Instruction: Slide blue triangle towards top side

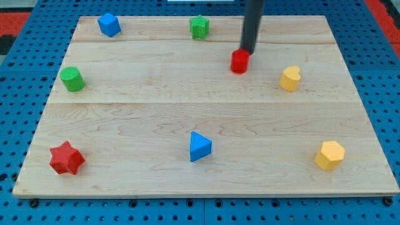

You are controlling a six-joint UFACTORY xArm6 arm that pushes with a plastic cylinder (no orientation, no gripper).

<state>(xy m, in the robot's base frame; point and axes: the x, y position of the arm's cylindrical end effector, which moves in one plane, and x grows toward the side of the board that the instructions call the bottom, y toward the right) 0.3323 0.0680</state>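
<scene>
Blue triangle (200, 146) sits low on the board (187, 112), unpushed; my tip (246, 51), a bare rod with no jaws, touches the red cylinder (239, 62) at its one o'clock; everything remains.

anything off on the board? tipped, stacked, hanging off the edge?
Nothing stands out. All eight blocks sit flat and apart on the wooden board, none over an edge. My tip is just above the red block, apparently touching it, far from the blue triangle near the view's bottom.
</scene>
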